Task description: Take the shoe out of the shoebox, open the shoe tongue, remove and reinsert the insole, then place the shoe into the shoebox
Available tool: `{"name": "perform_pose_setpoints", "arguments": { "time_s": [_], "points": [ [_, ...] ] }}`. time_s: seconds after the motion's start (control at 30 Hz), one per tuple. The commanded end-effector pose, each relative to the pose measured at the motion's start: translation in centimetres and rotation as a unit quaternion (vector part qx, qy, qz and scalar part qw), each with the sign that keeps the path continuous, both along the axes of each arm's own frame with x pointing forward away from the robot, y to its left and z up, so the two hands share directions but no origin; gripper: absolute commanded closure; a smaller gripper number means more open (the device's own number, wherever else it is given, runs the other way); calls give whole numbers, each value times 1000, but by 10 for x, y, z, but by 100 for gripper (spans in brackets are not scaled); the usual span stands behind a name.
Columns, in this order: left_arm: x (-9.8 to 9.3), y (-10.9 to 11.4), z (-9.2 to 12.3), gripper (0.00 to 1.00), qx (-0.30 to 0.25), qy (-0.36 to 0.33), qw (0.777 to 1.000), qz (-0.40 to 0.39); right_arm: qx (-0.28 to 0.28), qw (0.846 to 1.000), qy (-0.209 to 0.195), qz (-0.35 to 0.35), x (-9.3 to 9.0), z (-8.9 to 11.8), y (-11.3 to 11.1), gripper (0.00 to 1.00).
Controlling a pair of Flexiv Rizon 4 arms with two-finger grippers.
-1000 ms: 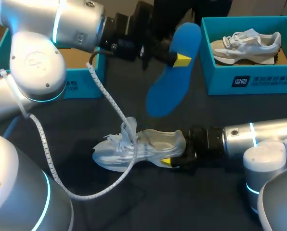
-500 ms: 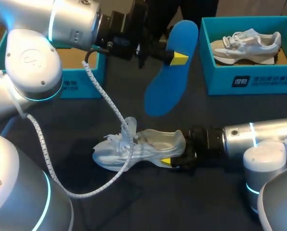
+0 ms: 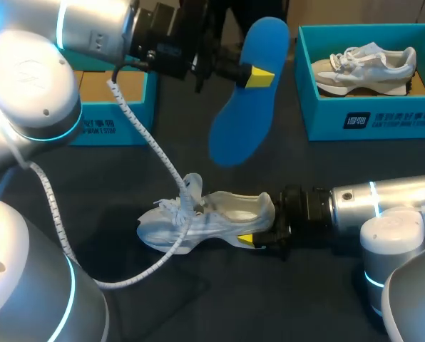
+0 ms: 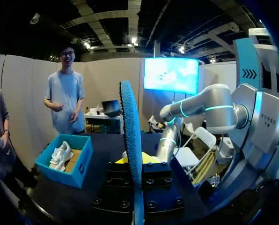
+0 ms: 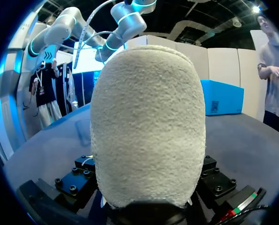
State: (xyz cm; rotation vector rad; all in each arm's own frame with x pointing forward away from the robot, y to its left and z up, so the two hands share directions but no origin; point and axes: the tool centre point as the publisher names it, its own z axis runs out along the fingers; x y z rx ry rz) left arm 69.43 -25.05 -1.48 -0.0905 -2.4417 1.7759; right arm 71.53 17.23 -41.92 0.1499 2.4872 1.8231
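My left end effector [image 3: 255, 75] is closed on the blue insole [image 3: 241, 107] and holds it in the air, above the white shoe [image 3: 205, 221] and on its far side. The yellow fingertips [image 3: 259, 77] press the insole from two sides near its upper end, and its lower end hangs toward the shoe without touching it. In the left wrist view the insole [image 4: 131, 154] stands on edge between the fingers.

The shoe stands upright on the dark worktop [image 3: 305, 299], with its laces loose at the toe end. My right end effector [image 3: 259, 239] grips the shoe at its heel, and one yellow tip shows at the heel's side. In the right wrist view the heel [image 5: 149, 126] fills the space just ahead of the fingers.

Beyond the shoe to the left stands an open teal shoebox [image 3: 116, 121]. Beyond the shoe to the right stands a second teal box [image 3: 369, 121] with another shoe [image 3: 362, 68] lying inside.
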Motion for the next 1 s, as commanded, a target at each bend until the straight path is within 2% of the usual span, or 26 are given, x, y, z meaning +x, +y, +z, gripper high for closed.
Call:
{"name": "perform_pose_setpoints", "arguments": {
  "time_s": [0.03, 0.1, 0.67, 1.0],
  "points": [
    [-3, 7, 9, 100, -3, -4, 1000, 0, -2, 1000, 0, -1, 0, 1, 2, 100],
    [-3, 10, 15, 100, -15, -1, 1000, -4, -2, 1000, 0, -1, 0, 1, 2, 100],
    [-4, 11, 17, 100, -15, -3, 1000, -4, -2, 1000, 0, -1, 0, 1, 2, 100],
    [-7, 40, 37, 100, -11, -34, 999, 20, -2, 1000, 0, -1, 0, 1, 2, 100]
  ]
}}
